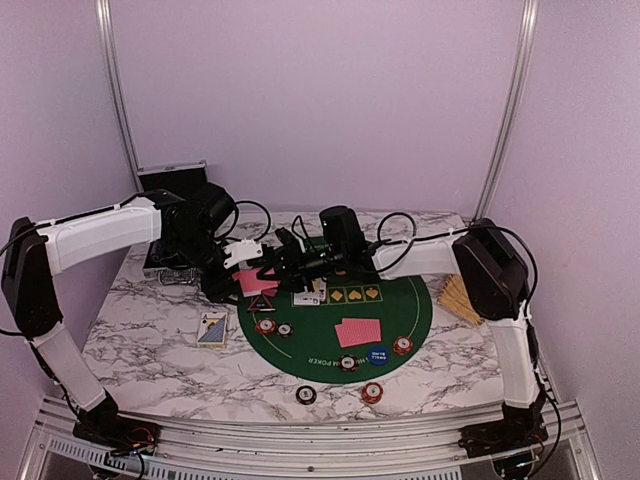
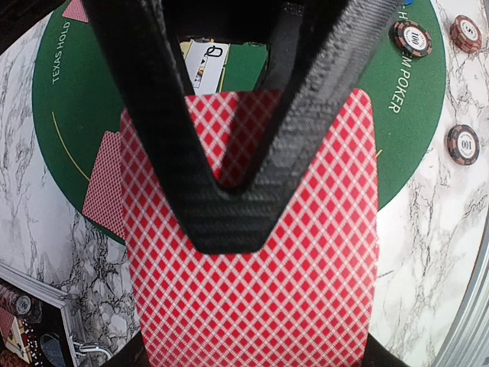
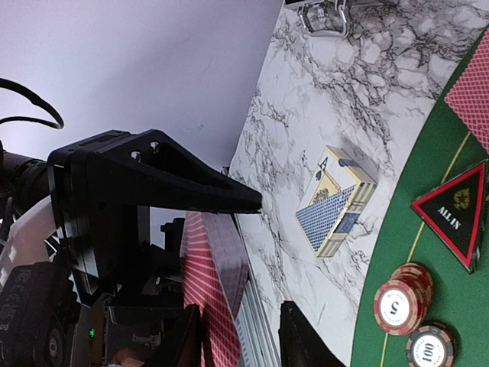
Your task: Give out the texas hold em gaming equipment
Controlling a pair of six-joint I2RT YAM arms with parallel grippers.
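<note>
**Left arm** (image 1: pixel 100 235): base at 7 o'clock of the top view. The upper link rises to an elbow at 9 o'clock. The white forearm runs toward 3 o'clock and ends in a dark wrist near centre.

**Left gripper** (image 2: pixel 229 229): jaws partly open on a stack of playing cards (image 2: pixel 252 306).

**Right arm** (image 1: pixel 415 258): base at 5 o'clock, elbow at 3 o'clock. The forearm runs toward 9 o'clock, and its wrist sits just beside the left one.

**Right gripper** (image 3: pixel 276 260): jaws apart, one on each side of the stack's edge. Contact with it cannot be made out.
</note>
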